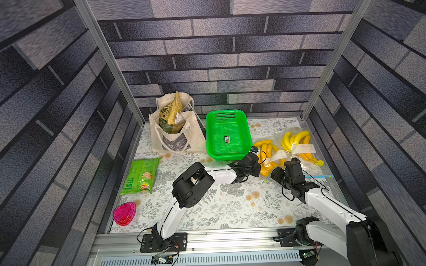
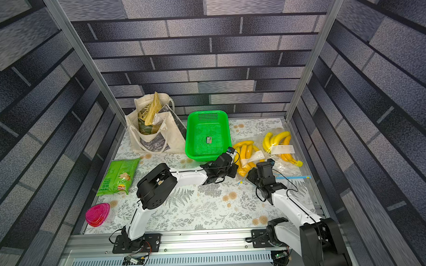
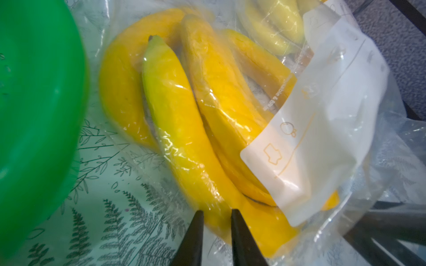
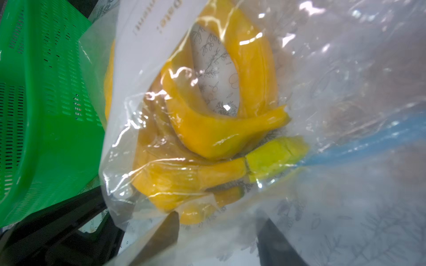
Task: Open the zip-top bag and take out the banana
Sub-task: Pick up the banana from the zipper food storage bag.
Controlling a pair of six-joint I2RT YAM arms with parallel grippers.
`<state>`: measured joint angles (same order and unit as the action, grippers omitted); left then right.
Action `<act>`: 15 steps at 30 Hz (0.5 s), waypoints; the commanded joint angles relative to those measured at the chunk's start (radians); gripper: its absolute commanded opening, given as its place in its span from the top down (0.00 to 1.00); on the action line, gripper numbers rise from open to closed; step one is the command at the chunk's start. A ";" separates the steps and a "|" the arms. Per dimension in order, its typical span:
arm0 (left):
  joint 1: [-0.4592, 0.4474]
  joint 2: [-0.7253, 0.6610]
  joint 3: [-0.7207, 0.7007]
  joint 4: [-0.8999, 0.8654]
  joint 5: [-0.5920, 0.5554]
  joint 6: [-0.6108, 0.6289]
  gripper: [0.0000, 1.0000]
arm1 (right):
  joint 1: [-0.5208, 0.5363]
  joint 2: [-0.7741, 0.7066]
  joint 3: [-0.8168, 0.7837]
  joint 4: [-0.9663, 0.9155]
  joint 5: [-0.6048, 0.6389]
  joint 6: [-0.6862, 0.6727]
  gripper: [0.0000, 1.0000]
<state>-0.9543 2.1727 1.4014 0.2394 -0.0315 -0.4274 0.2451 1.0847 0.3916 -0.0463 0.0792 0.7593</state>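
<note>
A clear zip-top bag [image 1: 278,156] with a white label lies right of the green basket, holding several yellow bananas [image 1: 263,142]. My left gripper [image 1: 259,169] sits at the bag's near left side. In the left wrist view the left gripper [image 3: 215,213] has its jaws a narrow gap apart, over the bag's film [image 3: 311,138] at the end of a banana [image 3: 179,119]. My right gripper [image 1: 275,172] is at the bag's near end. In the right wrist view the right gripper [image 4: 219,225] stands open, its fingers veiled by film, with the bananas [image 4: 219,135] just ahead and a blue zip strip [image 4: 368,140] beside them.
A second bag of bananas [image 1: 296,141] lies at the back right. The green basket [image 1: 227,112] stands close on the left of the arms. A cloth tote [image 1: 173,135], a green chip bag [image 1: 141,176] and a pink container [image 1: 124,213] are further left.
</note>
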 commanded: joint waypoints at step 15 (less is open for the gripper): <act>0.003 0.056 0.024 -0.012 0.012 -0.011 0.82 | 0.008 0.208 -0.017 0.302 -0.002 0.079 0.49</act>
<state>-0.9543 2.1937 1.4109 0.2470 -0.0299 -0.4274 0.2451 1.2808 0.3965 0.1493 0.0639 0.8097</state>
